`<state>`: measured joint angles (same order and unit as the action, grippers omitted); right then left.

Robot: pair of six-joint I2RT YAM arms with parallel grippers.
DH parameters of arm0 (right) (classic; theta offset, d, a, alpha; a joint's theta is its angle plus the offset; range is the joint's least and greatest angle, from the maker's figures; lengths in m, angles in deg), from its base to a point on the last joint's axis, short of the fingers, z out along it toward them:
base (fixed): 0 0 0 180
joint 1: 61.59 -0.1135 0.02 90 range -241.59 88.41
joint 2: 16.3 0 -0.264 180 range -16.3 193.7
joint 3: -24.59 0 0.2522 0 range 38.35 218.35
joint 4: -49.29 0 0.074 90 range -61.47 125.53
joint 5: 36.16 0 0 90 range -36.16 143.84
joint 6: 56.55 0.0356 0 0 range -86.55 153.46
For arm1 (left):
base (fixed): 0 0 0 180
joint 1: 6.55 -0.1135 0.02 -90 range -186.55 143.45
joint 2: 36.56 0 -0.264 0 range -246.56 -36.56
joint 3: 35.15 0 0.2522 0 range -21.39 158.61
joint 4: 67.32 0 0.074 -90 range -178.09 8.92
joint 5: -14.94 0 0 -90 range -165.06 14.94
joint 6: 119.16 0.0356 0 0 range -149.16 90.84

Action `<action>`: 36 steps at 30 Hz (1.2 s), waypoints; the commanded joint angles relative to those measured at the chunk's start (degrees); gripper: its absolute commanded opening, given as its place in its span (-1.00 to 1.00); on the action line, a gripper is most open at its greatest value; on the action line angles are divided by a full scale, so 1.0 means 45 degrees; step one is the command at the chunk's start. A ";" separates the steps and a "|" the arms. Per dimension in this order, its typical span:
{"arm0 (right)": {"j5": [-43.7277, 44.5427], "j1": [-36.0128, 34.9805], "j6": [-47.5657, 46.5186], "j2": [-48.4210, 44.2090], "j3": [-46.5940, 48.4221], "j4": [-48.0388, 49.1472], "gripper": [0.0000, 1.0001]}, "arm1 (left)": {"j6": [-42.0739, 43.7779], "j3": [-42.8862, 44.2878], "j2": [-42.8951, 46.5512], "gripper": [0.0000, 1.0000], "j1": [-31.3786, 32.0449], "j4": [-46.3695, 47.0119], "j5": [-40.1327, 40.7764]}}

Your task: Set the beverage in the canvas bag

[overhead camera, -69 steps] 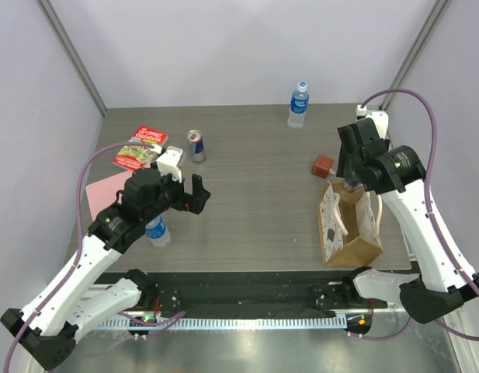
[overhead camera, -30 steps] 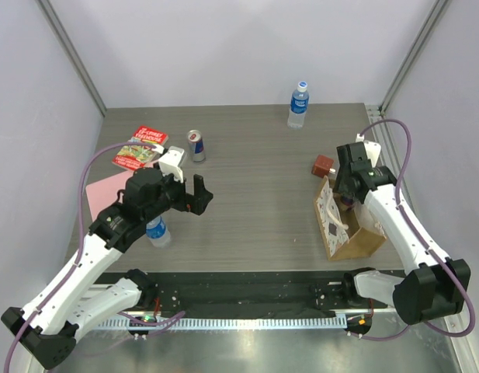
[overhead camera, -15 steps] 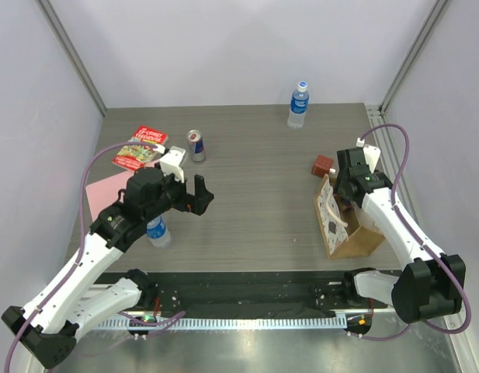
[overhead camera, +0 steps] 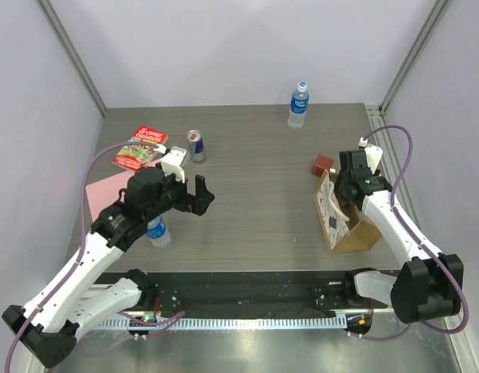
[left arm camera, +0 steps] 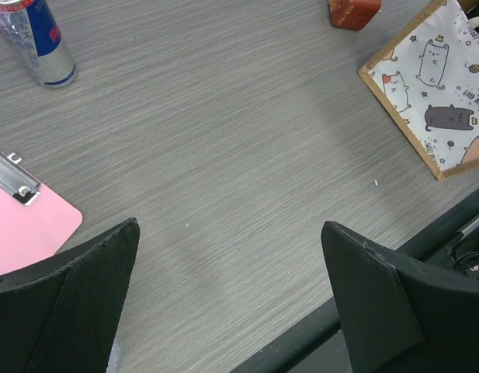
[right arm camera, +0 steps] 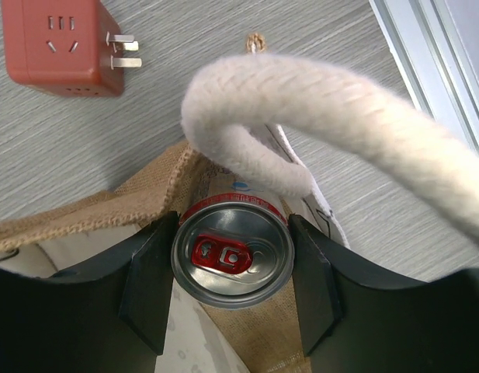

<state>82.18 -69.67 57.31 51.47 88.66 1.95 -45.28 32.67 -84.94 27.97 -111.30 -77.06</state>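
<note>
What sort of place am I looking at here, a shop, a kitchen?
Probably a robotics lab booth. A left arm and right arm are bolted to a table boxed in by plain walls, with odd props set out: a blue can, a bottle, a canvas bag.

Grey wood-grain tabletop (left arm camera: pixel 223 155). A blue-and-silver can (left arm camera: pixel 33 43) stands well ahead of the left fingers (left arm camera: pixel 68 295), toward their left; a pink clipboard (left arm camera: pixel 22 225) lies just beside them. A red plug cube (right arm camera: pixel 57 47) sits beyond the right fingers (right arm camera: pixel 150 287).
</note>
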 commanded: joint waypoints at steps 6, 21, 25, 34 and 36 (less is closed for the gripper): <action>0.0304 0.0193 0.0011 0.0429 0.0130 0.1701 0.01 | -0.0070 -0.0061 -0.0089 0.99 0.0024 0.0543 -0.0239; -0.0183 0.0271 0.0148 -0.0001 0.1417 0.0492 0.48 | -0.0090 -0.0061 -0.0069 0.99 0.0024 0.0562 -0.0278; -0.0827 0.0271 0.0206 -0.0352 0.2218 -0.0561 0.47 | -0.0070 -0.0080 -0.0050 1.00 0.0024 0.0543 -0.0278; -0.4653 0.0057 -0.0477 -0.1328 0.5614 -0.2282 0.46 | -0.1161 0.1202 0.0068 0.99 0.0024 -0.0777 0.1121; -0.5743 -0.0255 -0.0555 -0.1484 0.5871 -0.2302 0.46 | -0.1786 0.1792 0.0010 1.00 0.0024 -0.1621 0.3321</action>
<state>67.31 -69.14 56.39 47.23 110.23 -6.62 -47.79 33.96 -85.44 27.97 -113.71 -75.29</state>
